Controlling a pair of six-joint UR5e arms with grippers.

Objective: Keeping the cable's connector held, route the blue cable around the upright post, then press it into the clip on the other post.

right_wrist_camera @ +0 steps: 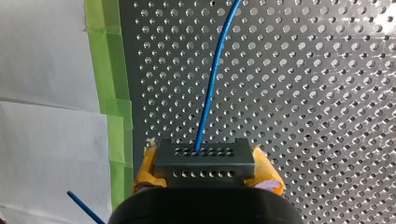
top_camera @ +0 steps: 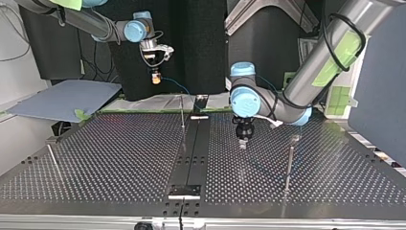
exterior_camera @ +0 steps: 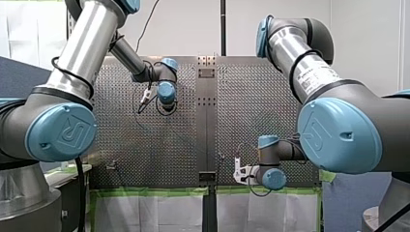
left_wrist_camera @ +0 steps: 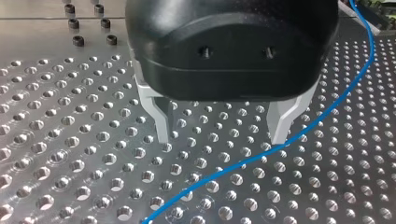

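Observation:
My right gripper [right_wrist_camera: 204, 164] has yellow pads [right_wrist_camera: 148, 164] shut on a dark grey connector [right_wrist_camera: 204, 157]. The blue cable [right_wrist_camera: 211, 93] leaves the connector and runs out ahead over the perforated table. In the top view this gripper [top_camera: 155, 76] hangs high above the far edge, the cable [top_camera: 178, 86] trailing down from it. My left gripper [left_wrist_camera: 222, 135] stands open just above the table, its metal fingers [left_wrist_camera: 161, 123] apart and holding nothing. The cable [left_wrist_camera: 243, 161] lies on the table, passing just under one fingertip. A thin upright post [top_camera: 182, 112] stands near the centre strip, another post [top_camera: 290, 158] beside my left gripper [top_camera: 242, 140].
A third thin post [top_camera: 53, 160] stands at the top view's left. A dark centre strip [top_camera: 191, 148] splits the perforated table. Green tape [right_wrist_camera: 109, 93] edges the table beside my right gripper. Several black screws [left_wrist_camera: 88, 23] sit in the plate beyond my left gripper.

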